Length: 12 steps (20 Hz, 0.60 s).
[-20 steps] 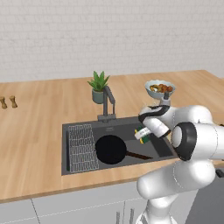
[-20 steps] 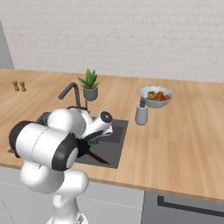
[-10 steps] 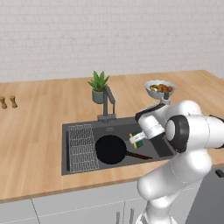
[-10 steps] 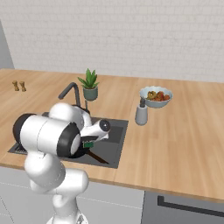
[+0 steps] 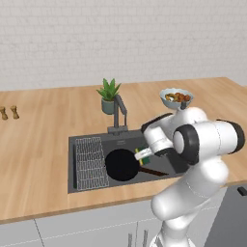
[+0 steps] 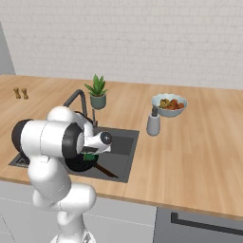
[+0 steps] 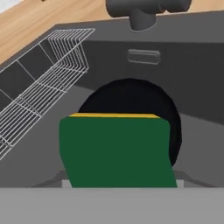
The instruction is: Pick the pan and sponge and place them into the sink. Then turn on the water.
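Sponge, green face toward the hand camera with a yellow edge along its top, sits clamped in the gripper above the dark sink. Below it the black pan lies in the basin beside the wire rack, the faucet rising behind at the sink's back edge.

A round, flat black pan lies on the floor of the sink — a large dark grey rectangular basin set into the wooden bench, with a wire grid rack along its left side. The pan's thin handle runs toward the front right. A small sponge, green-faced with a yellow edge, hangs above the pan, inside the basin. Behind the basin stands the dark grey faucet — no water visible.
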### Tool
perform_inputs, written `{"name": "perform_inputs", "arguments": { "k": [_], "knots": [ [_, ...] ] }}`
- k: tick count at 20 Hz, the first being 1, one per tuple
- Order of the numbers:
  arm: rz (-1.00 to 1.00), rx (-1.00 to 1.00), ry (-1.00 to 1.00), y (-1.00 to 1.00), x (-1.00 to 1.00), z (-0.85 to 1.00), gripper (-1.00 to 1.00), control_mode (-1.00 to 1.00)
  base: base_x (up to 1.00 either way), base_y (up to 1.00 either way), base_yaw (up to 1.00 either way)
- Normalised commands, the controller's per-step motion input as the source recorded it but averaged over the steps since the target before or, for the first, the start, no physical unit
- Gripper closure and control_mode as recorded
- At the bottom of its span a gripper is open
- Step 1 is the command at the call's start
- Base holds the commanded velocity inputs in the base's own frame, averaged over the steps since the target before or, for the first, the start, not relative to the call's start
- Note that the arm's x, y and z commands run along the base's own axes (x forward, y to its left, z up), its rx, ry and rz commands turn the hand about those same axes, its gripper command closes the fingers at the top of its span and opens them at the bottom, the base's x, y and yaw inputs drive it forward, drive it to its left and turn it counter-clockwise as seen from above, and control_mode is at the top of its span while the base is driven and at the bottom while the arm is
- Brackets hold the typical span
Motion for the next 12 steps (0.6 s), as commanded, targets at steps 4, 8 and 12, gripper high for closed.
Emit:
{"name": "perform_inputs", "arguments": {
  "k": [4,8,12],
  "knots": [
    [0.0,0.03,-0.02,0.0,0.21,-0.56,1.0,-1.0,0.0,0.0,0.0],
    [0.0,0.04,-0.03,0.0,0.19,-0.51,1.0,-1.0,0.0,0.0,0.0],
    [-0.01,0.03,-0.03,0.0,0.09,-0.39,1.0,-1.0,0.0,0.0,0.0]
  ]
}}
